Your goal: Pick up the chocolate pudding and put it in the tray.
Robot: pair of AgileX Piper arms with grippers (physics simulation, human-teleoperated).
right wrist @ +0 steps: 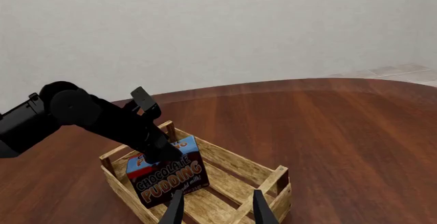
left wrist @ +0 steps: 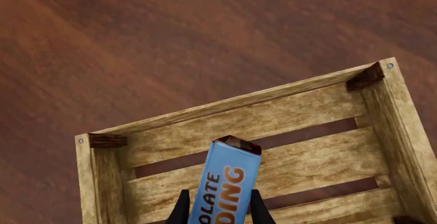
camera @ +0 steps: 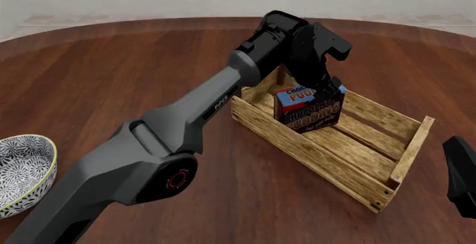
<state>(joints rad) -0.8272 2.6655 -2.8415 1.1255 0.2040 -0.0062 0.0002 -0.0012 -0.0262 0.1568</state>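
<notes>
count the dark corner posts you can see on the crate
3 show clearly: two in the left wrist view, and a third at the near end in the right wrist view. The fourth barely shows at a frame edge.

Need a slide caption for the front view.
Left tool holds the chocolate pudding over the tray; patterned bowl sits aside.
</notes>
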